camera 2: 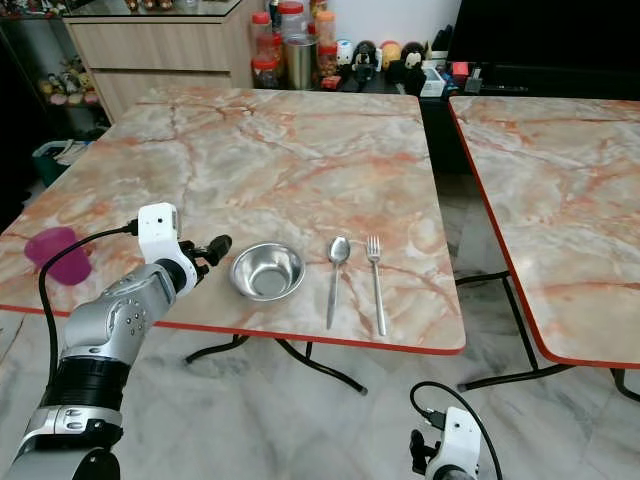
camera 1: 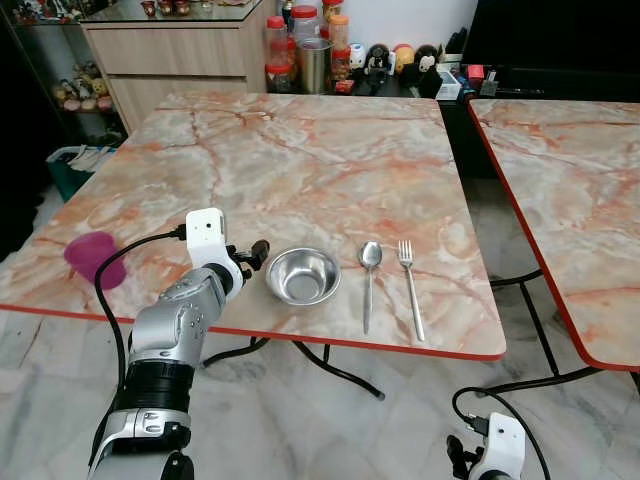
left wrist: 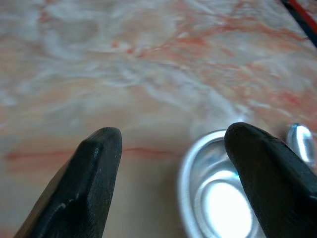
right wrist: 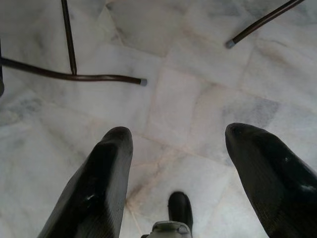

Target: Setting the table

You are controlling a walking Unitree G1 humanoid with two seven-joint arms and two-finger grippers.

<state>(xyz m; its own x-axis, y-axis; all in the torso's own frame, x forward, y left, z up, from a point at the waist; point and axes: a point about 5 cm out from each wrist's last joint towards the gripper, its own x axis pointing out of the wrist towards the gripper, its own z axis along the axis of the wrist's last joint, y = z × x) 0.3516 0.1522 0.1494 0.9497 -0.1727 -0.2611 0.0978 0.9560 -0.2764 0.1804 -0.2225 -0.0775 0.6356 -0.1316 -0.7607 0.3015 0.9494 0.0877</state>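
Polished steel catches the light near the front edge of the marble-patterned table point(camera 1: 300, 160): a small bowl point(camera 1: 302, 275), with a spoon point(camera 1: 369, 280) just beside it and a fork point(camera 1: 410, 285) next to that, the two lying roughly parallel. In the left eye view the left gripper point(camera 1: 255, 255) sits low over the tabletop just to the bowl's left, near its rim but, as far as I can tell, not touching. A magenta cup point(camera 1: 92, 255) stands well apart at the table's left edge.

The right eye view gives the same layout — bowl, spoon, fork in a row — and the right gripper point(camera 2: 425, 458) hangs idle below table height.

In the left wrist view the two black fingers point(left wrist: 89, 183) are spread wide with nothing between them, and the bowl's rim lies close against one of them; the spoon's tip glints beyond.

The right wrist view looks down at pale floor tiles and dark table legs point(right wrist: 74, 74), its fingers apart and empty.

The bowl is likely light, rigid and slick — thin metal that would skate on the smooth top if nudged sideways. Pinching the wall, one finger inside and one outside the rim, looks the surest hold. It is not fragile, though a loose grip could let it tip or slide out.
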